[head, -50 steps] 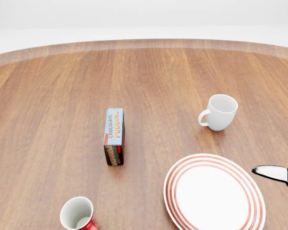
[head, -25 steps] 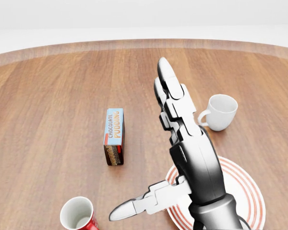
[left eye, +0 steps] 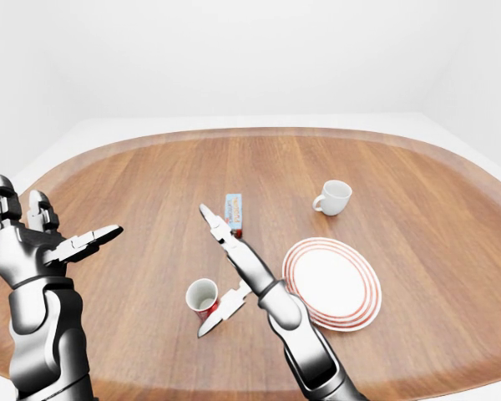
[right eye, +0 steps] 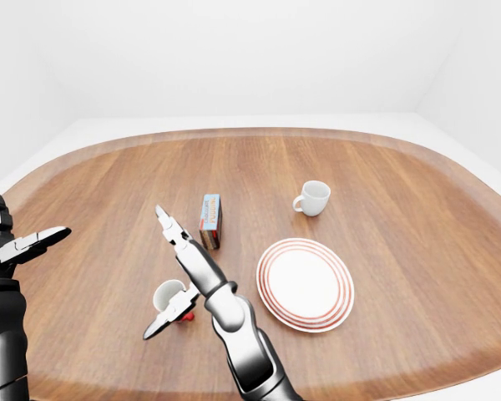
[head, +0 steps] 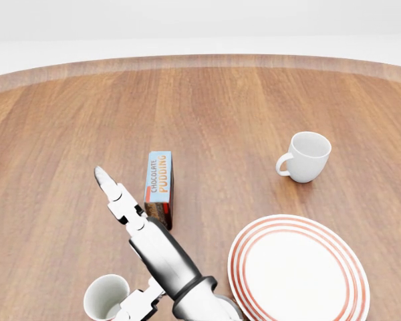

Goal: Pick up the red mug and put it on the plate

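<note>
The red mug (left eye: 202, 298), white inside, stands upright near the table's bottom edge, left of the plate. The white plate with red rings (left eye: 332, 284) lies bare to its right. My right hand (left eye: 204, 271) is open right beside the mug. Its long fingers (head: 117, 197) stretch up past the mug toward the pudding box, and its thumb (head: 137, 306) crosses the mug's right side. The fingers do not close round the mug. My left hand (left eye: 50, 227) is raised and open at the far left of the left-eye view, away from everything.
A chocolate pudding box (head: 159, 189) stands just above the right hand's fingers. A white mug (head: 307, 156) sits above the plate, handle to the left. The round wooden table (left eye: 150, 184) fills the views; its edge runs close below the red mug.
My right hand swung left from over the plate to the red mug's side, with its fingertips now by the pudding box. The camera and the objects have not moved.
</note>
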